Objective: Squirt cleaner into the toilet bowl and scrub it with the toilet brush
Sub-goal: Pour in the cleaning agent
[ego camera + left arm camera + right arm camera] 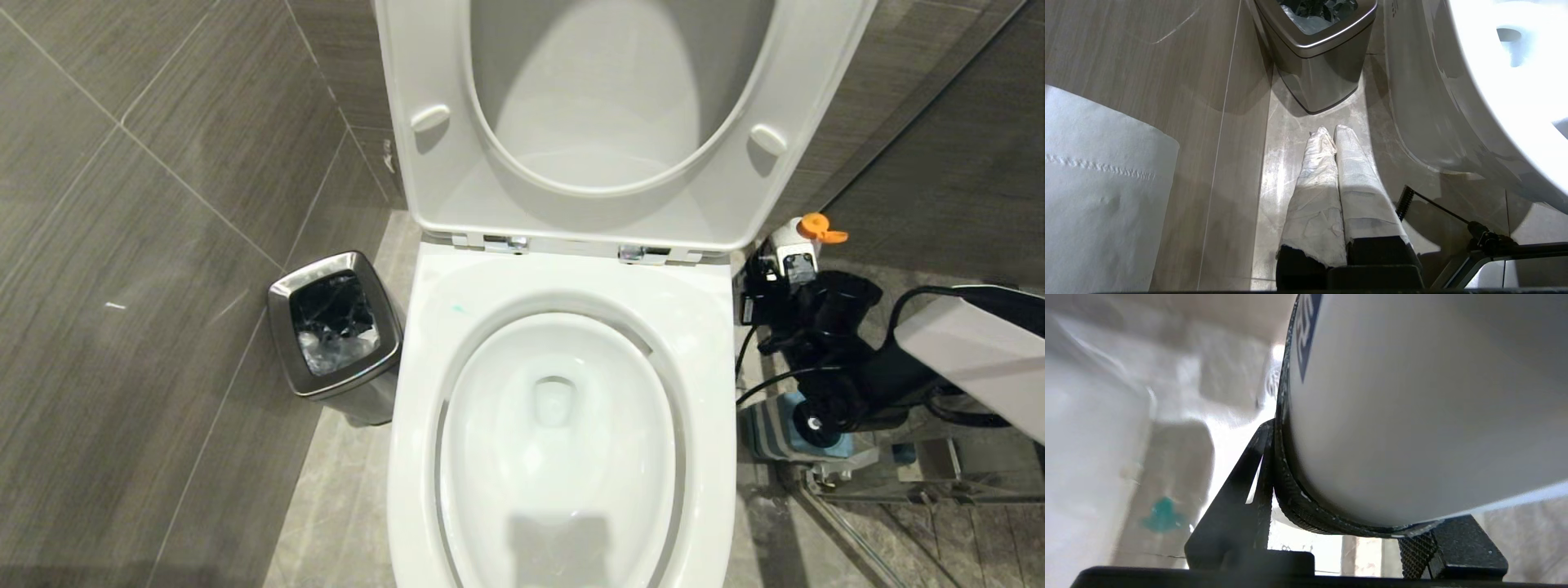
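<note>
White ceramic toilet bowl (563, 441) lies open to the left of the right gripper (796, 278), the nearer arm. It is clamped on a white bottle (1412, 408) with an orange nozzle (819, 227), upright, nozzle pointing away from the bowl. Left gripper (1331, 134) hangs pressed together, empty, beside the bowl's far side.

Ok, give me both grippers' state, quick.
Left gripper: shut, holding nothing.
Right gripper: closed on a white bottle with an orange cap.
</note>
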Available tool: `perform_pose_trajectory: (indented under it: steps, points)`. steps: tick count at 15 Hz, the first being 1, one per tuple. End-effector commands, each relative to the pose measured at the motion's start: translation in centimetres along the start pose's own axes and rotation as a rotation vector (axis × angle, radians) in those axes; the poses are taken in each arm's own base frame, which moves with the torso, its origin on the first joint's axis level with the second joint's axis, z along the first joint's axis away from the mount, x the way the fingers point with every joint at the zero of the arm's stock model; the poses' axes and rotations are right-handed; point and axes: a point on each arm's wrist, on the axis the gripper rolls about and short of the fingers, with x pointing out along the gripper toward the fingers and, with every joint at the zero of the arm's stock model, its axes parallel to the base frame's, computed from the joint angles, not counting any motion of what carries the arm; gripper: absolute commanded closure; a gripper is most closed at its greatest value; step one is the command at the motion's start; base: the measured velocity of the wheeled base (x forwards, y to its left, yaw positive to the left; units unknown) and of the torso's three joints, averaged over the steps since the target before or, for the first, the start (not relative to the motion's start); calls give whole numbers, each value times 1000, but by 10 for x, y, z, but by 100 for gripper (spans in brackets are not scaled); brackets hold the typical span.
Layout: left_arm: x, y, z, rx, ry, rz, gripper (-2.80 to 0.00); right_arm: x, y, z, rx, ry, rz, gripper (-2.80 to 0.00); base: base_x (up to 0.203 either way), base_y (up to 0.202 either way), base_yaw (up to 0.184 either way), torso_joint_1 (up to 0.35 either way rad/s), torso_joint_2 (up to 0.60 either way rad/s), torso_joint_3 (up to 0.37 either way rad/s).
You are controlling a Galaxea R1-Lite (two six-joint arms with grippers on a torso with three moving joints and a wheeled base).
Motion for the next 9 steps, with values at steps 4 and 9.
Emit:
perform_pose_trajectory:
  steps: [4,9]
  points:
    - [0,0,0,0,-1,1,0,-63,-22,94,34,-138,10,0,0,0,0,0,0,0]
    - [0,0,0,0,-1,1,0,-144,-38,143,23,-187,47,0,0,0,0,0,-10,1]
